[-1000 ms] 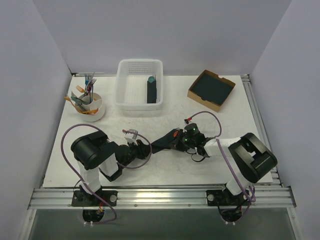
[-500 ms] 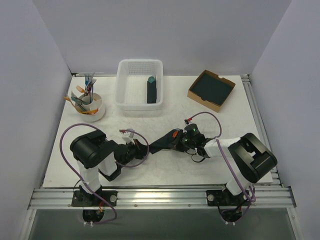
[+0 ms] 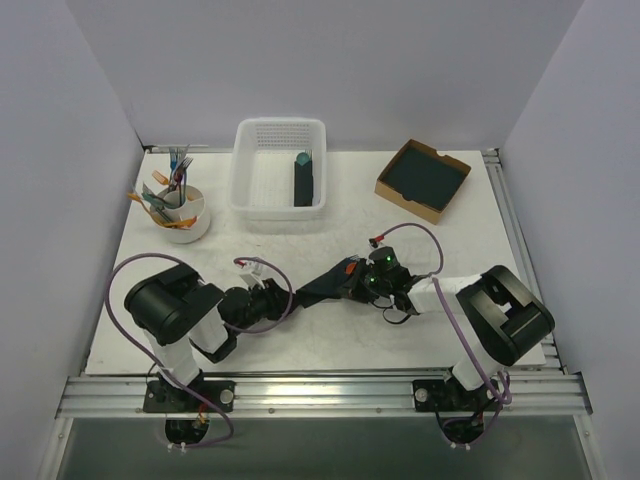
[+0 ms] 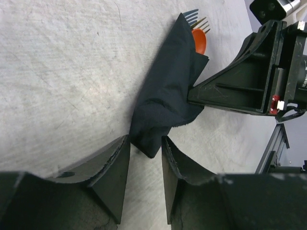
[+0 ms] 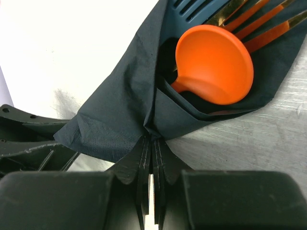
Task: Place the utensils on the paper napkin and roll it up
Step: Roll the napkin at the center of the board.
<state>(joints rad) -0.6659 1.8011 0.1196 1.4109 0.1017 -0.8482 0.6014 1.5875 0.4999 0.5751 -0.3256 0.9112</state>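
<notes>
The paper napkin lies as a dark, loosely folded bundle between the two arms. The utensils show at its far end: an orange spoon bowl and fork tines poke out of the folds. My right gripper is shut on a pinched fold of the napkin, close to the spoon. My left gripper is open at the other end. The napkin's pointed corner sits at the mouth of its jaws, with a gap on each side. The spoon shows at the far end of that view.
A white basket at the back holds a dark roll with a teal tip. A cardboard box of dark sheets stands back right. A white cup of coloured cutlery stands back left.
My left gripper closed near the napkin's end, then opened again, and its arm drew back a little to the left. The right gripper kept its hold.
</notes>
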